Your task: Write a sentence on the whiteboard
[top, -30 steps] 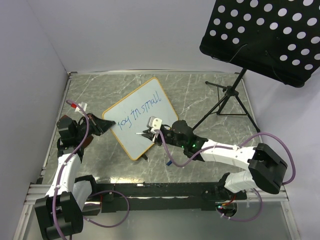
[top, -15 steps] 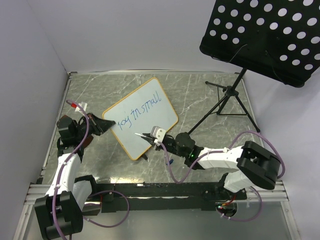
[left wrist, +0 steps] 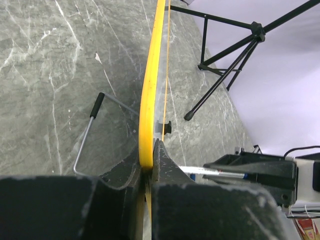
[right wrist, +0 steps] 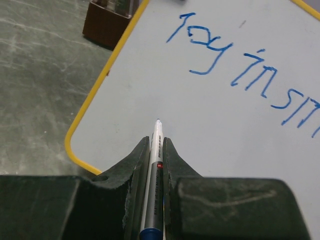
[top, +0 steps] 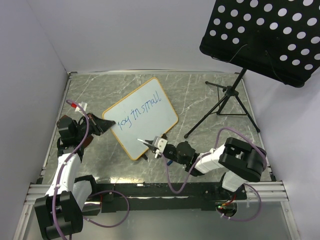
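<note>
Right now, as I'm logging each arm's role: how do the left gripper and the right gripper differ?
The left gripper is shut on the whiteboard, clamping its yellow frame; the right gripper is shut on a marker. The left gripper sits at the board's left corner; the right gripper is by its near edge, marker tip aimed at the blank area below the sentence. Shared: both have black jaws, closed on something.

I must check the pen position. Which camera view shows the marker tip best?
The right wrist view: the marker is large and central, its tip pointing at the whiteboard. The top external view shows it tiny; the left wrist view shows it side-on.
</note>
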Controlling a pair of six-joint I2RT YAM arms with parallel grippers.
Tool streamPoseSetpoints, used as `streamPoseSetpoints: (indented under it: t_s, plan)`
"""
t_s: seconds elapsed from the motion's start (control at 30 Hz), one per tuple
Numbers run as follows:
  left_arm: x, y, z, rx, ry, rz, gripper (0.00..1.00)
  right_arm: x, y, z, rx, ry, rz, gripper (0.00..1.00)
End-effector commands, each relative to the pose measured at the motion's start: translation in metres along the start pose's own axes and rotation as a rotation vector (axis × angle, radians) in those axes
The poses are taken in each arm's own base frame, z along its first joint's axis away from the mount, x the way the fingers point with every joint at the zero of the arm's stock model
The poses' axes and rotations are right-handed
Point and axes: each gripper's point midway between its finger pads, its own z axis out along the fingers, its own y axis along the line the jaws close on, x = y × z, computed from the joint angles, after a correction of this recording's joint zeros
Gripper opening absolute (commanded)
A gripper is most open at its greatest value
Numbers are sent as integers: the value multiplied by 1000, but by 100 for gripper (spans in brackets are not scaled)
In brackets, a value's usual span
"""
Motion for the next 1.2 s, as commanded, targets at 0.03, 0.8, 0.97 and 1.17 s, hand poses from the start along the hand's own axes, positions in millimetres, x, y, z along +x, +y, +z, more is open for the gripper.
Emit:
streamPoseSetpoints:
  t_s: [0.03, 0.8, 0.97, 1.17]
  plan:
    - [3, -4, 2, 34, 27, 82, 1, -69, -12, 3, 92, -301, -71, 0]
    - [3, -5, 1, 36, 27, 85, 1, -93, -18, 15, 118, -352, -57, 0]
    - [3, -5, 2, 37, 28, 85, 1, -83, -14, 16, 105, -326, -62, 0]
    - [3, -6, 1, 38, 26, 88, 1, -72, -20, 18, 126, -290, -69, 0]
